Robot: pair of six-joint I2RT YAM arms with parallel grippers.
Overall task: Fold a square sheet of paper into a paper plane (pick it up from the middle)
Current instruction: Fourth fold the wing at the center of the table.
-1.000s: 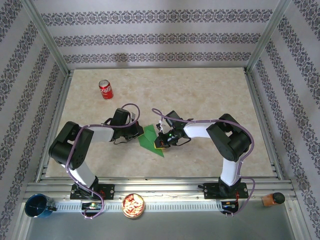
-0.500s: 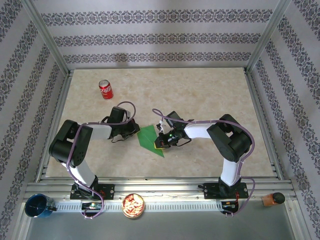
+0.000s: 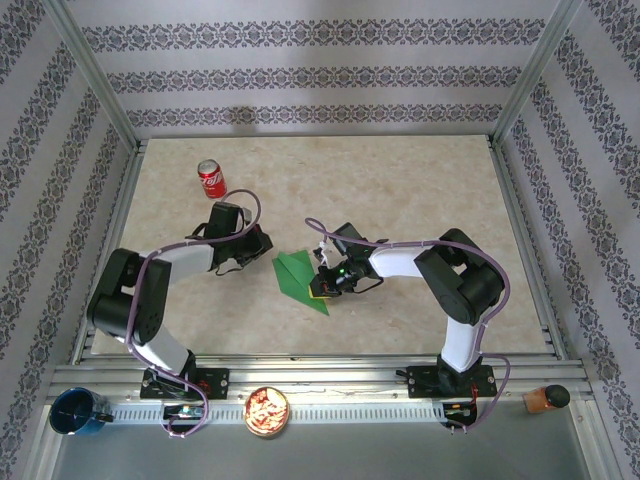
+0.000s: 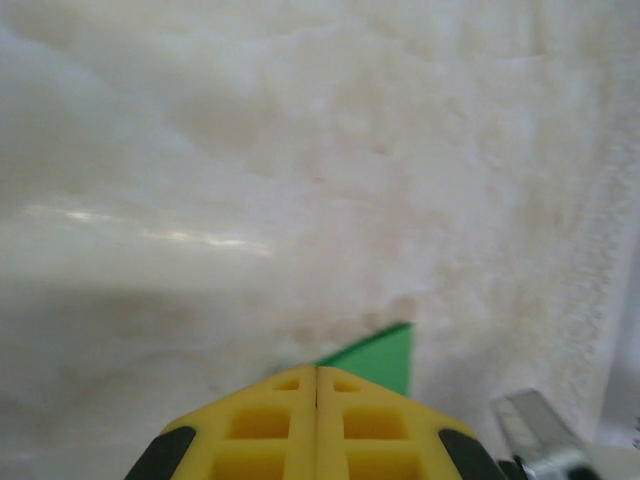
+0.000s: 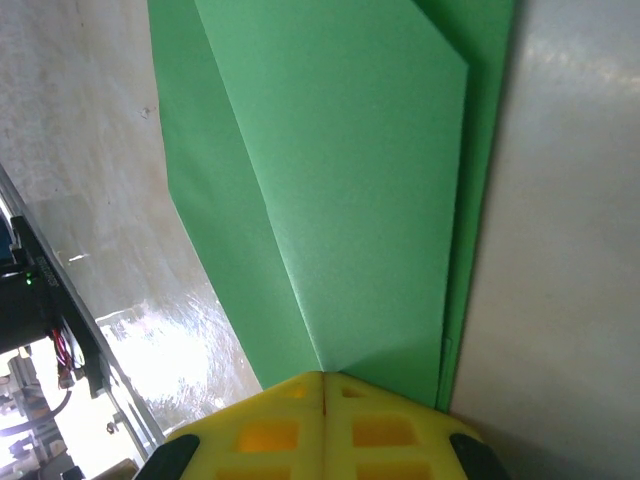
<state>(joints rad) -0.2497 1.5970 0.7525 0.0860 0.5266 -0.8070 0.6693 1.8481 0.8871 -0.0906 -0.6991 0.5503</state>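
The green sheet of paper (image 3: 298,280) lies folded into a pointed shape in the middle of the table. My right gripper (image 3: 322,283) is shut, with its yellow tips resting on the paper's right side. In the right wrist view the paper (image 5: 330,180) spreads out ahead of the right gripper (image 5: 323,376), and a crease runs up to its tips. My left gripper (image 3: 260,248) is shut and holds nothing. It sits just left of the paper, apart from it. The left wrist view shows a green corner of the paper (image 4: 384,358) just past the left gripper (image 4: 317,369).
A red soda can (image 3: 211,179) stands at the back left. On the near rail are a blue cup (image 3: 75,412), a bowl of snacks (image 3: 267,410) and a brown object (image 3: 545,398). Metal frame posts edge the table.
My left gripper has drawn back off the paper, up and to the left toward the can. The right gripper has stayed on the paper.
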